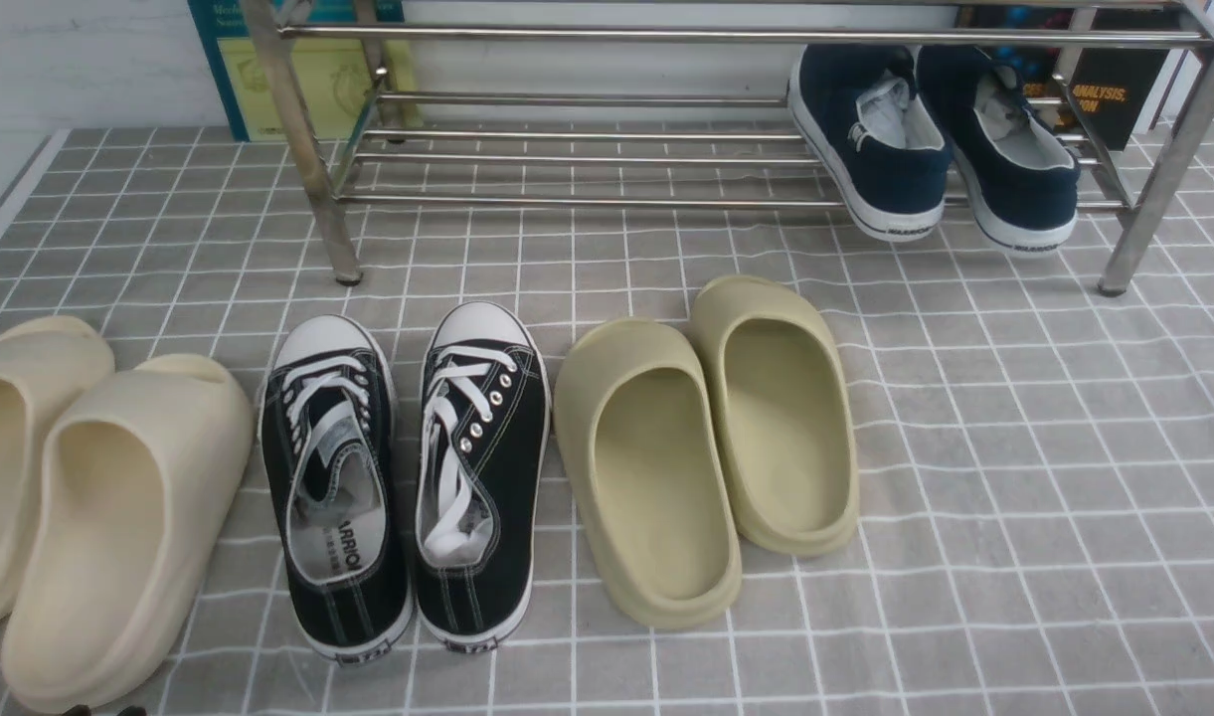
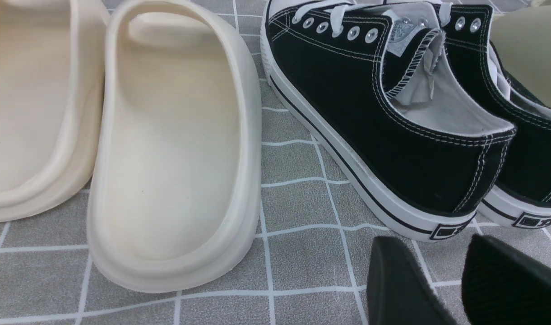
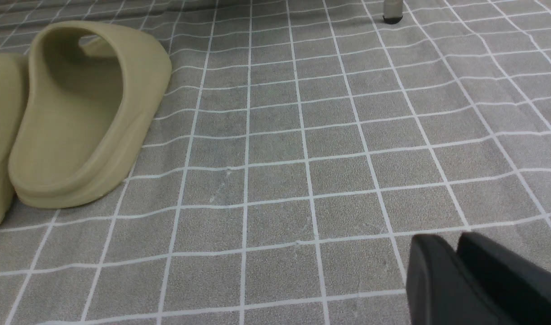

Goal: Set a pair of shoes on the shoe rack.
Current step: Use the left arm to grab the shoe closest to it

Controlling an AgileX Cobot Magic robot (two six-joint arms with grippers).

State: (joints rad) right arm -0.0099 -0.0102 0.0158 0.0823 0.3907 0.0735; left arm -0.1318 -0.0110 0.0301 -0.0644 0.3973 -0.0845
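Note:
Two black canvas sneakers with white laces stand side by side on the grey checked cloth, the left shoe (image 1: 333, 477) and the right shoe (image 1: 482, 467), toes toward the shoe rack (image 1: 587, 199) of silver tubes at the back. In the left wrist view my left gripper (image 2: 431, 246) is open just behind the heel of the nearer black sneaker (image 2: 383, 131), holding nothing. My right gripper (image 3: 444, 243) is slightly open and empty over bare cloth, right of the olive slide (image 3: 85, 113). Only my left gripper's fingertips show in the front view.
A pair of navy slip-on sneakers (image 1: 930, 139) rests on the rack's right end. Cream slides (image 1: 119, 517) lie left of the black sneakers and olive slides (image 1: 706, 438) lie to their right. Books (image 1: 268, 70) lean behind the rack.

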